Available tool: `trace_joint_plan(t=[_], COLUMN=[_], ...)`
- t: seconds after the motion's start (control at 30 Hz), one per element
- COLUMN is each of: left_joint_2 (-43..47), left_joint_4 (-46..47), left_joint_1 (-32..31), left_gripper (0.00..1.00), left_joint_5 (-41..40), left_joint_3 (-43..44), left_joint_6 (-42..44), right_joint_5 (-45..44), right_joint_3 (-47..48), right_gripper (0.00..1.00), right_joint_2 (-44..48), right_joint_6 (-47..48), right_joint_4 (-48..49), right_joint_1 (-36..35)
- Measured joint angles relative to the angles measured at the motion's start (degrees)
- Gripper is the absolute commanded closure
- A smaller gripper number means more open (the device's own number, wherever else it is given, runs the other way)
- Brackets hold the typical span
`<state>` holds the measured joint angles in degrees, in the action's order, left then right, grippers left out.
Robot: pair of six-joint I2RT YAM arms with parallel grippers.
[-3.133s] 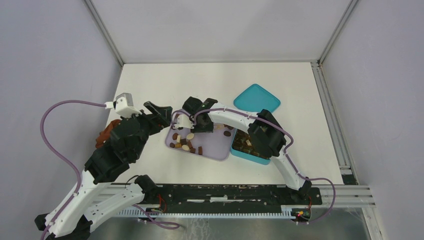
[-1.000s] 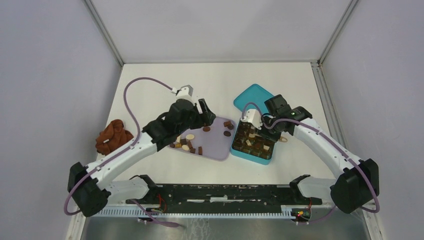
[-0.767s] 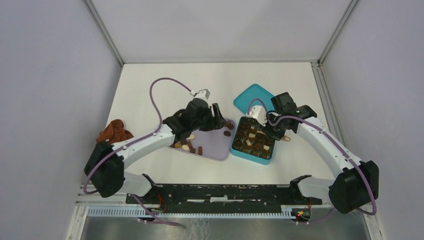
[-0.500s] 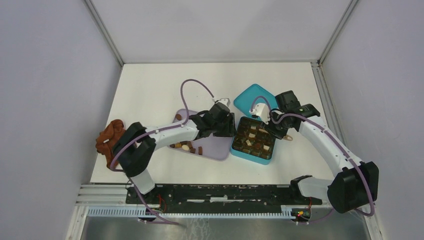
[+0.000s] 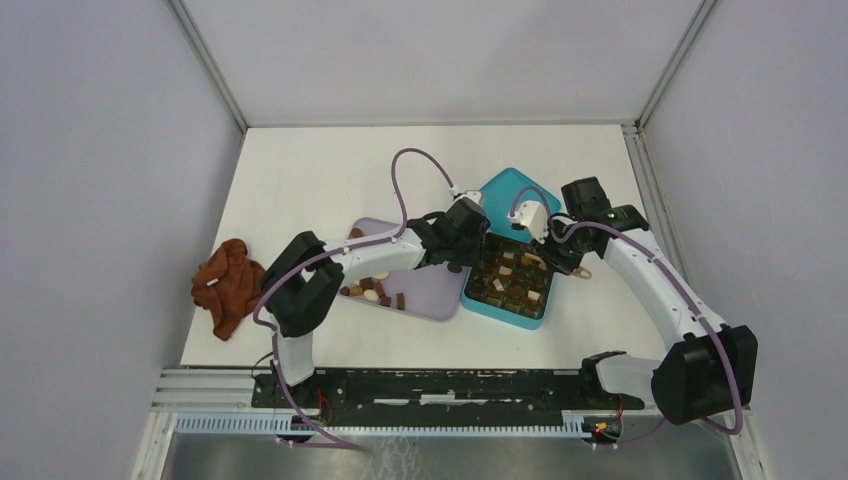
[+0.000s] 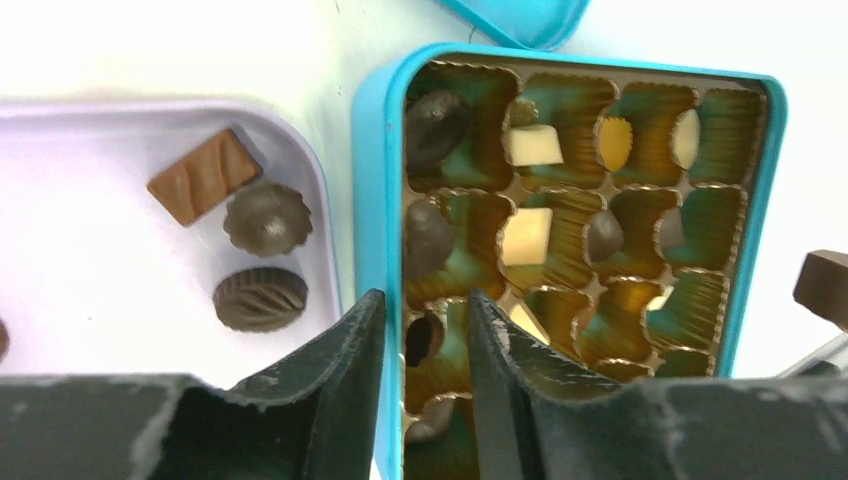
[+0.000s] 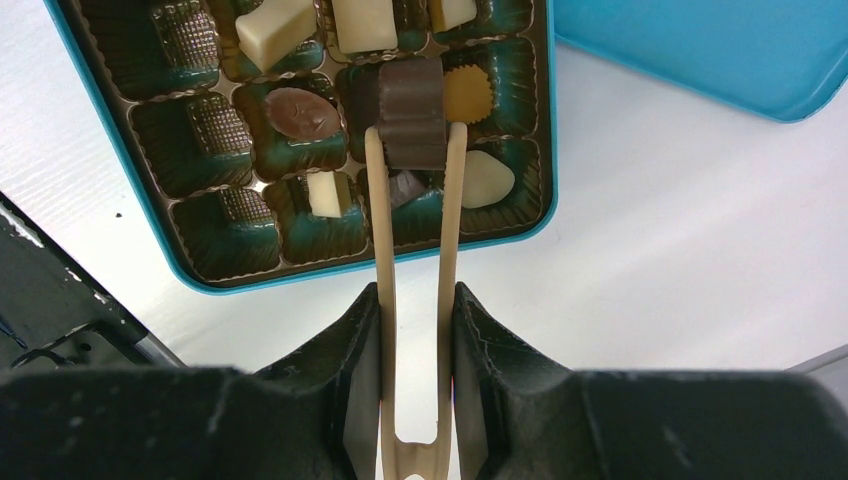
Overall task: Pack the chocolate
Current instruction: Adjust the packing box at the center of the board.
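The teal box [image 5: 500, 313] holds a gold tray of cells, several filled with chocolate. My right gripper [image 7: 416, 300] is shut on cream tongs [image 7: 378, 220], which pinch a brown chocolate piece [image 7: 410, 115] just above the box's far cells; in the top view it [image 5: 562, 258] is at the box's right side. My left gripper [image 6: 424, 300] is narrowly open and straddles the box's left wall [image 6: 378, 200], one finger outside and one over the cells. Loose chocolates [image 6: 259, 298] lie on the lavender tray [image 6: 100, 260].
The teal lid [image 5: 520, 195] lies just behind the box, also in the right wrist view [image 7: 720, 40]. More chocolates [image 5: 372, 292] sit on the tray's left part. A rust-brown cloth [image 5: 228, 282] lies at the table's left edge.
My left arm swung from beside the cloth across the tray to the box's left wall. My right gripper moved with the tongs from the tray to over the box.
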<state>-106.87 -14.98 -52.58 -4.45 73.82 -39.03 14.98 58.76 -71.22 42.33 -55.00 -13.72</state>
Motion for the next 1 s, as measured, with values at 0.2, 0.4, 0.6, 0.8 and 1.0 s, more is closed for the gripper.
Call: trace_joint_plan(t=[0.2,0.4,0.6,0.8,1.0], left_joint_2=[-4.0,-6.9,-7.4,-6.3,-1.0], left_joint_4=[-2.6,-5.5,-6.7,-6.5,-4.3], left_joint_1=[0.1,0.1,0.0,-0.3,-2.9], left_gripper=[0.66,0.79,0.98,0.98,0.98], left_joint_5=[-2.2,-3.4,-4.9,-8.0,-15.6], left_joint_3=[3.5,7.6,8.7,7.3,3.2], left_joint_6=[1.0,1.4,1.9,3.1,6.1], right_joint_5=[0.3,0.9,1.2,2.3,4.4], right_joint_3=[0.0,0.1,0.5,2.4,4.1], right_gripper=[0.81,0.81,0.81,0.81,0.81], right_joint_2=[0.0,-0.2,-0.2,-1.0,-1.0], right_joint_6=[0.4,0.6,0.7,0.8,1.8], right_joint_4=[0.0,-0.1,-0.4,-1.4,-2.5], right_joint_1=[0.7,0.9,1.0,1.1,1.1])
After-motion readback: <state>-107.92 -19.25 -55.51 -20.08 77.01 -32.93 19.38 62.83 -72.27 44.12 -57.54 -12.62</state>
